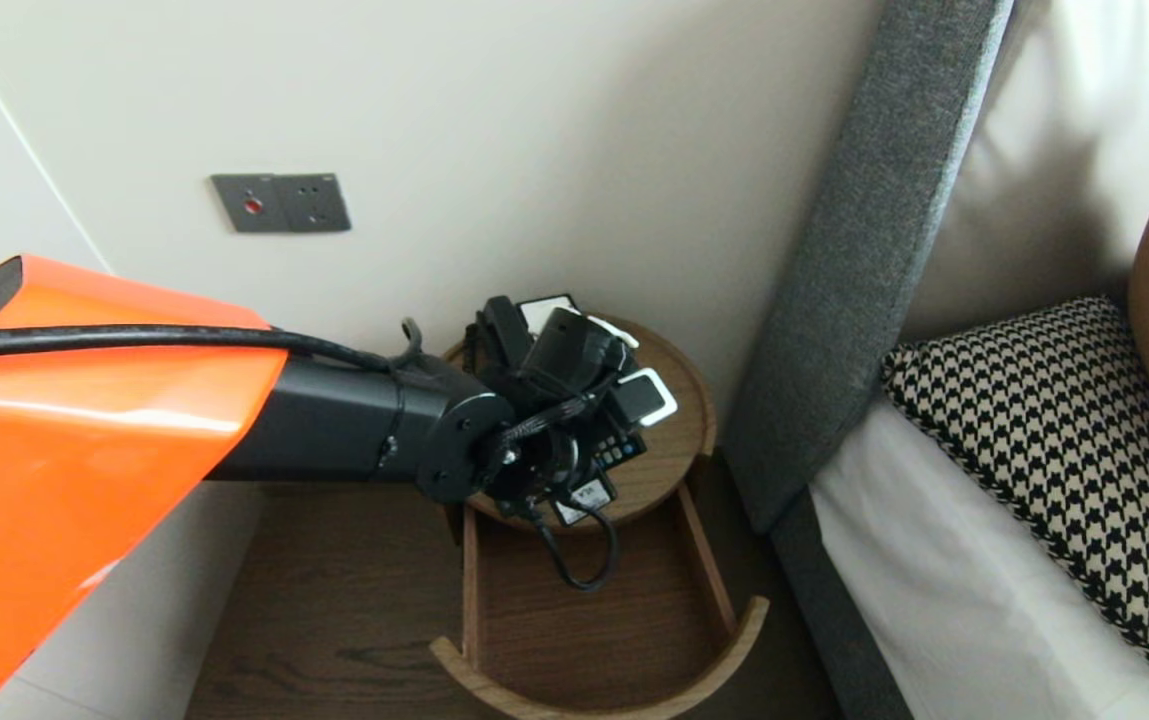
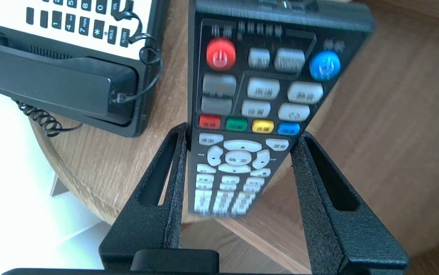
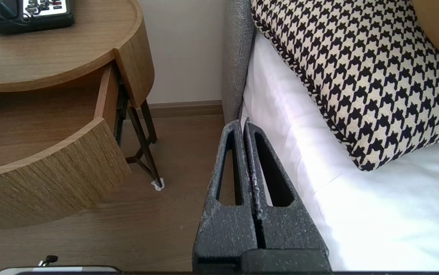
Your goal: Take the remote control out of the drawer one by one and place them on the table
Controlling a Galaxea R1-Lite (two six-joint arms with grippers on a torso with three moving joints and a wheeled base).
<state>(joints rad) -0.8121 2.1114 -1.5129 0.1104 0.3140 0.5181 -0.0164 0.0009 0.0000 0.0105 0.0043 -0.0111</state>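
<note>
My left gripper [image 2: 242, 135] is shut on a black remote control [image 2: 257, 95], with both fingertips pressed against its long edges near the arrow keys. The remote has a red and a blue round button and a row of coloured keys. It hangs tilted over the front rim of the round wooden bedside table [image 2: 101, 168]. In the head view the left wrist covers most of the remote [image 1: 622, 452] above the table [image 1: 679, 440]. My right gripper [image 3: 243, 122] is shut on nothing and parked low beside the bed.
A black and white desk telephone [image 2: 70, 57] with a coiled cord sits at the back of the table. Below the tabletop an open curved drawer [image 1: 594, 610] shows a bare floor. A grey headboard [image 1: 854, 260] and a houndstooth pillow [image 1: 1054, 450] lie to the right.
</note>
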